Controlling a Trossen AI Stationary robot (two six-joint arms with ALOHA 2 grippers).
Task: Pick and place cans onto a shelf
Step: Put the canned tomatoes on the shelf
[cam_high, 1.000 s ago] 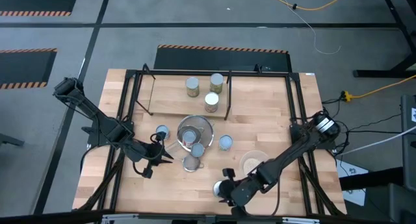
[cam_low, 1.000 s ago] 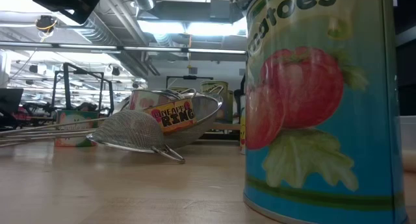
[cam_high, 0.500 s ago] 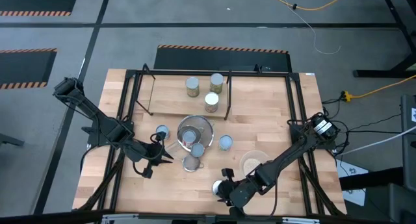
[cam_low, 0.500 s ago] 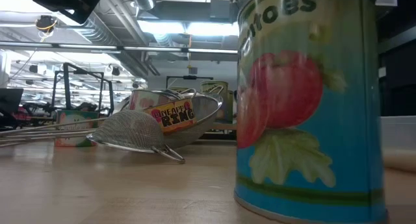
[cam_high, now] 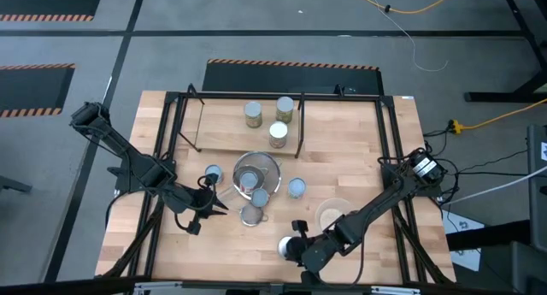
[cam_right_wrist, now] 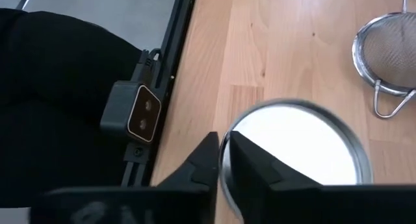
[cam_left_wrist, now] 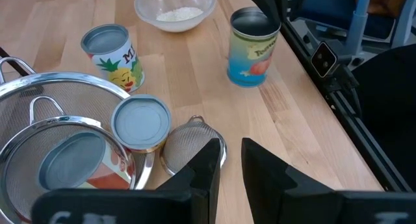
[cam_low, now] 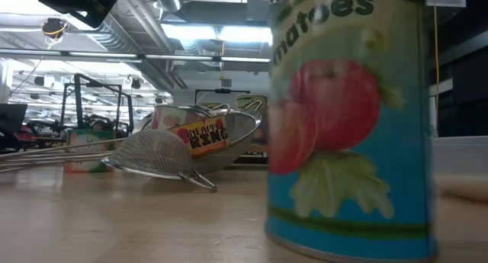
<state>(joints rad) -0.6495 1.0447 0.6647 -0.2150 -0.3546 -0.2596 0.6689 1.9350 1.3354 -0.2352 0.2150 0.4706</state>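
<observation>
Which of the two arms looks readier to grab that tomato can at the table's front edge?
The right. Its gripper is already right at the tomato can, while the left gripper sits farther off, by the strainers.

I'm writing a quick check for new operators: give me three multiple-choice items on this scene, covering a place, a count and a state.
1. Where does the tomato can stand?
A. on the shelf
B. inside the big strainer
C. on the bare table by the right pincer

2. How many cans stand on the shelf?
A. one
B. three
C. five

3. How does the small strainer lie?
A. mouth down, dome up
B. mouth up with a can in it
C. hung on the shelf rods

Answers:
1 C: the tomato can sits on the table at the right pincer.
2 B: the high view shows three cans on the shelf.
3 A: the small strainer shows its mesh dome upward.
</observation>
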